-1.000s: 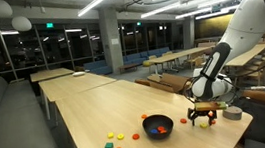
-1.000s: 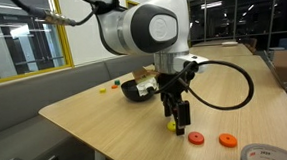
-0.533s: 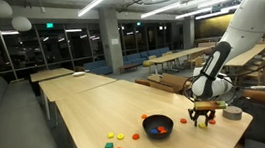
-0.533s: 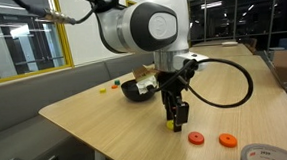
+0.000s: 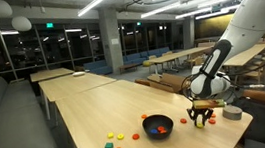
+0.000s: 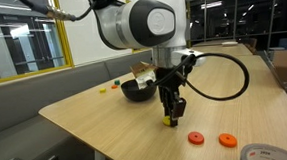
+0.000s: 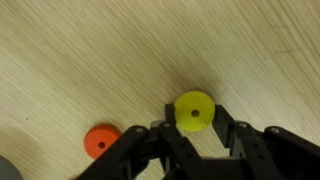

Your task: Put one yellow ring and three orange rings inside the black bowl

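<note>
Tool [image 7: 193, 121] straddles the yellow ring [image 7: 193, 111] on the bench [image 7: 80, 60], seemingly clenched on its edges so we can carry it to the bowl [image 6: 136, 90], well apart; an orange ring [image 7: 101, 141] lies near.

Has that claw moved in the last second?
Yes. The gripper, holding the yellow ring, has closed on it, but otherwise stayed nearly in place.
</note>
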Robot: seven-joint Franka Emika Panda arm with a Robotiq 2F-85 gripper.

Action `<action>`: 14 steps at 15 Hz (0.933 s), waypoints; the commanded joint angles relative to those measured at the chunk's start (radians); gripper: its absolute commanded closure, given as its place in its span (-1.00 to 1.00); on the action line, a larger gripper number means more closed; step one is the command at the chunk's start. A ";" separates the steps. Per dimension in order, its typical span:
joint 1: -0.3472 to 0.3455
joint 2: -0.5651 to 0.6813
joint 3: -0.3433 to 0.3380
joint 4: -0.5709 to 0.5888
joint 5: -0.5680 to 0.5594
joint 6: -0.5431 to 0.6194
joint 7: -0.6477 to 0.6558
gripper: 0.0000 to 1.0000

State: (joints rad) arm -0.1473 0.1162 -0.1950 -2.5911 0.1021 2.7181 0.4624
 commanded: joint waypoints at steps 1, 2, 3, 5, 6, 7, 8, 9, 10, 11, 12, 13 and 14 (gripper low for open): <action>0.031 -0.085 0.028 0.028 0.007 -0.071 -0.024 0.50; 0.039 -0.099 0.039 0.040 0.005 -0.084 -0.019 0.50; 0.052 -0.116 0.052 0.049 -0.010 -0.085 -0.003 0.50; 0.068 -0.139 0.080 0.079 -0.013 -0.102 -0.002 0.50; 0.075 -0.147 0.094 0.093 -0.010 -0.107 -0.006 0.50; 0.083 -0.154 0.109 0.110 -0.003 -0.113 -0.012 0.50; 0.092 -0.157 0.124 0.124 0.009 -0.118 -0.022 0.50; 0.101 -0.156 0.138 0.137 0.019 -0.121 -0.029 0.50; 0.111 -0.153 0.151 0.147 0.038 -0.122 -0.042 0.50; 0.120 -0.146 0.163 0.158 0.052 -0.123 -0.050 0.50; 0.131 -0.136 0.175 0.172 0.071 -0.124 -0.062 0.50; 0.140 -0.123 0.185 0.184 0.081 -0.123 -0.067 0.50; 0.148 -0.107 0.195 0.196 0.090 -0.120 -0.075 0.50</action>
State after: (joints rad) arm -0.0212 -0.0209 -0.0222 -2.4437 0.1421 2.6149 0.4338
